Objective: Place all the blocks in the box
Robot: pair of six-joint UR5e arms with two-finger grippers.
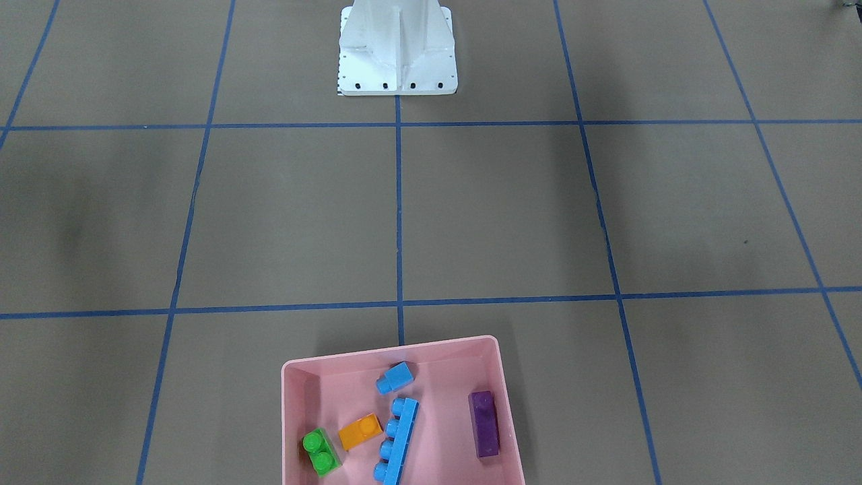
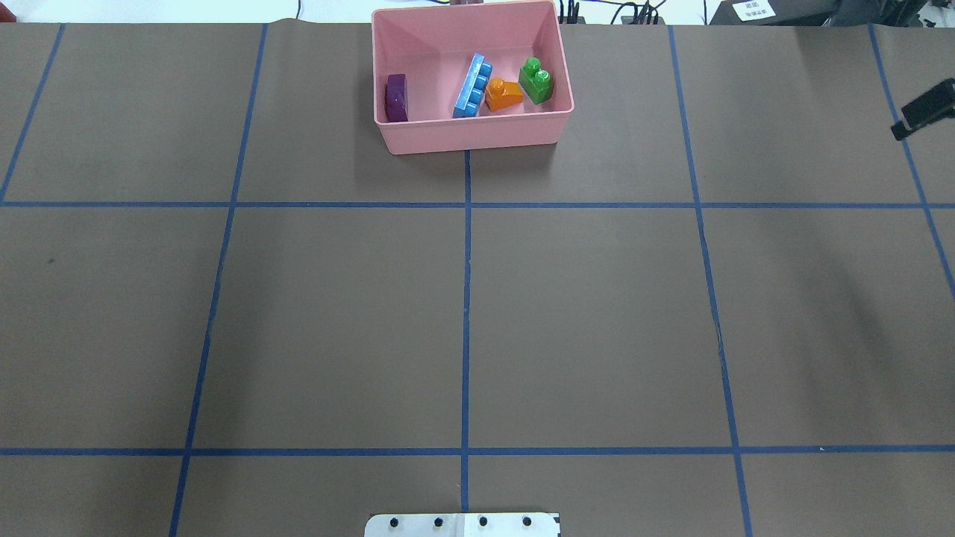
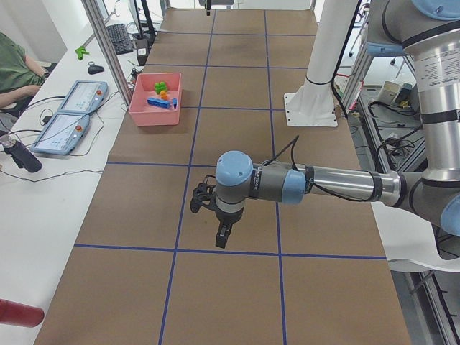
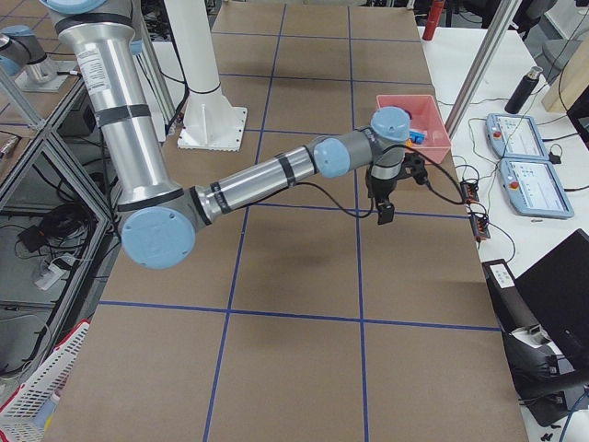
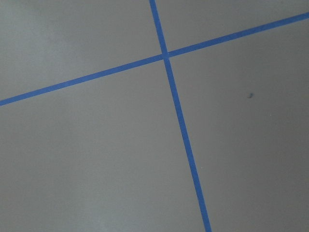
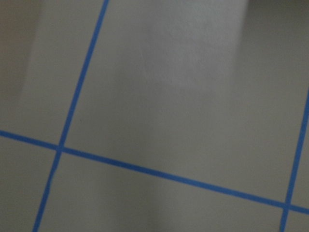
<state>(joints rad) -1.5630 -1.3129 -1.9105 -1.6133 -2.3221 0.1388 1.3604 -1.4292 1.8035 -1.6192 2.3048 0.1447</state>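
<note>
Brown matte table [image 2: 336,321] fills both my wrist cameras: a flat, paper-like cover crossed by thin blue tape lines [image 2: 466,298].

Over to the box [image 2: 470,138]. It's one pale pink plastic tray, smooth, shallow, with rounded corners. On the overhead view it sits at twelve o'clock, right at the far edge.

Two pincers next. My left pincer [image 3: 221,236] and my right pincer [image 4: 385,212], both dark, each hang over the table, well apart from the box. Apart or together, I cannot tell for either.

Now the count inside the box: five, all glossy studded plastic. On the front camera:
- The long blue four-stud [image 1: 397,441] runs from the middle toward six o'clock.
- The purple elongated one [image 1: 485,424] lies at three o'clock, along the wall.
- The green two-stud [image 1: 320,453] is at eight o'clock.
- The orange one-stud [image 1: 360,432] sits between the green and the long blue, just beside the blue.
- The small blue one-stud [image 1: 395,378] lies tipped over at twelve o'clock.
</note>
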